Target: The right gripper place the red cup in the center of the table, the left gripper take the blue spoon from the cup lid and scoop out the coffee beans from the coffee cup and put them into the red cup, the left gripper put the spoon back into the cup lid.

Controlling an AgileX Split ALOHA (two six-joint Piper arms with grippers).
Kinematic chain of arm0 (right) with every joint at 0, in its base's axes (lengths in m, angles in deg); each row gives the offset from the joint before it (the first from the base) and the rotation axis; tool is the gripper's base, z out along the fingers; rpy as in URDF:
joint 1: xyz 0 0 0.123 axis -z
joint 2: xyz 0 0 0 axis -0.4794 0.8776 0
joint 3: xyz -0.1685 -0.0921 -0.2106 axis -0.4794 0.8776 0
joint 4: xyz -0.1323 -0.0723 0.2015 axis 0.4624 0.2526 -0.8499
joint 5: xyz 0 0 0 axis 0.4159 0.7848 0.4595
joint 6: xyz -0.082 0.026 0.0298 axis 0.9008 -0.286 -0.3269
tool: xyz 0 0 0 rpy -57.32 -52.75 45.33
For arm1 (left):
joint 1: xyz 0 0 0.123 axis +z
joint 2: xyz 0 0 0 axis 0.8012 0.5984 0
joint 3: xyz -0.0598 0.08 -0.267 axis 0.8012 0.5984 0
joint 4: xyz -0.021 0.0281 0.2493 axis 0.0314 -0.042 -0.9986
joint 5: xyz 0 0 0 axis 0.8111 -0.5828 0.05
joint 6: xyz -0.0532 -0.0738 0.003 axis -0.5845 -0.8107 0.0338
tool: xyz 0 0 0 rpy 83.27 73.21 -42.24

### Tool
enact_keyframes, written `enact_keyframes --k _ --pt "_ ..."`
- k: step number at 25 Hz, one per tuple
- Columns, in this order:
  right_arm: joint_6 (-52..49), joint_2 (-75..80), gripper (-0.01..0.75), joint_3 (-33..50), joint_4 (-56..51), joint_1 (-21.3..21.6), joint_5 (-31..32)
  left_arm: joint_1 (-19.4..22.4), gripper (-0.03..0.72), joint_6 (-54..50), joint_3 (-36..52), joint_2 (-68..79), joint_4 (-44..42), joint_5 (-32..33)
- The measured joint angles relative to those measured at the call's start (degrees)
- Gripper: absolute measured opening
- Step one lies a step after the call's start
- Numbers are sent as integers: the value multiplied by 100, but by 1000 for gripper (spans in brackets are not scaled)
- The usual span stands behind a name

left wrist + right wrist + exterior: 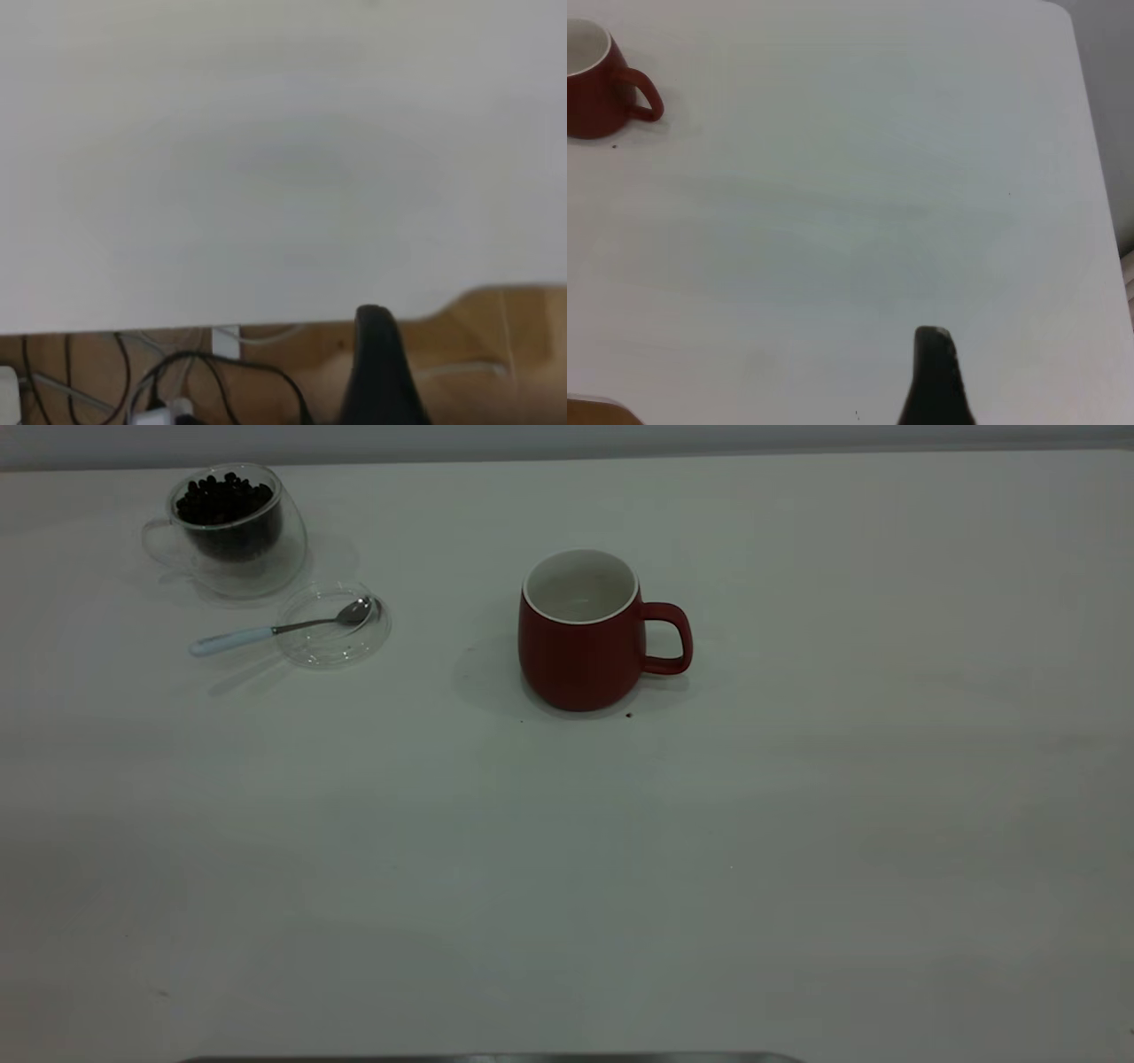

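The red cup (pixel 580 638) stands upright near the middle of the table (pixel 709 868), handle to the right, its white inside showing nothing. It also shows far off in the right wrist view (pixel 594 88). The coffee cup (pixel 232 531) with coffee beans (pixel 221 500) stands at the back left. The cup lid (pixel 335 627) lies just in front of it. The blue spoon (pixel 266 631) rests with its bowl in the lid and its handle out to the left. Neither arm shows in the exterior view. The left gripper (pixel 376 354) is at the table's edge. The right gripper (pixel 935 363) is over bare table, far from the red cup.
A small dark speck (pixel 628 715) lies by the red cup's base. In the left wrist view, cables (pixel 177 381) and a wooden floor (pixel 496 354) lie beyond the table's edge. A grey strip (pixel 487 1058) runs along the front edge.
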Motion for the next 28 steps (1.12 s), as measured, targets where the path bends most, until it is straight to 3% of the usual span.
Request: enact_keyframes --k 5,28 --pt "0 0 590 0 0 0 0 306 588 -35 0 -447 75 5" --pt "0 0 590 0 0 0 0 325 588 -46 0 -962 199 11"
